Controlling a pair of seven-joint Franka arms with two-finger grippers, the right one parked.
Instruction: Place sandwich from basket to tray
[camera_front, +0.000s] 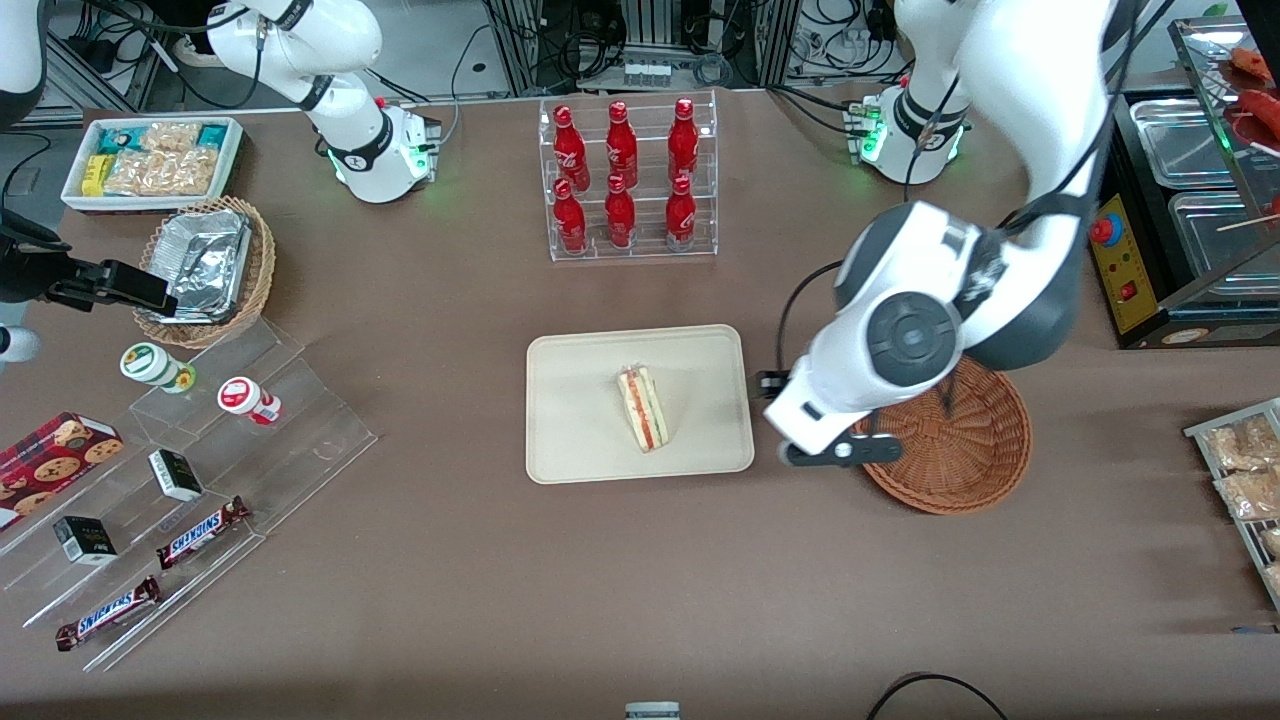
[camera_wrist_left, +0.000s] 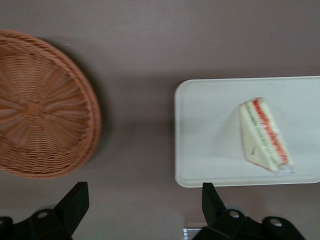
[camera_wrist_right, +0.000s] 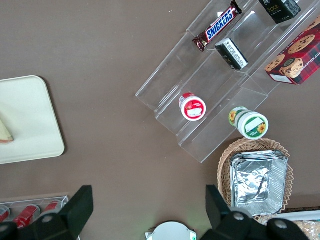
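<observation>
I see the sandwich (camera_front: 643, 408) lying on the tray (camera_front: 575, 440), near the tray's middle, with its red filling edge showing. My gripper (camera_wrist_left: 145, 207) hangs over bare table between the tray and the basket (camera_front: 975, 470), its fingers (camera_wrist_left: 75, 202) spread wide apart and holding nothing. The basket sits just beside the tray, toward the working arm's end.

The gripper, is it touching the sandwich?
Apart. The left wrist view shows the open gripper over bare table between basket and tray, while the sandwich lies alone on the tray.
</observation>
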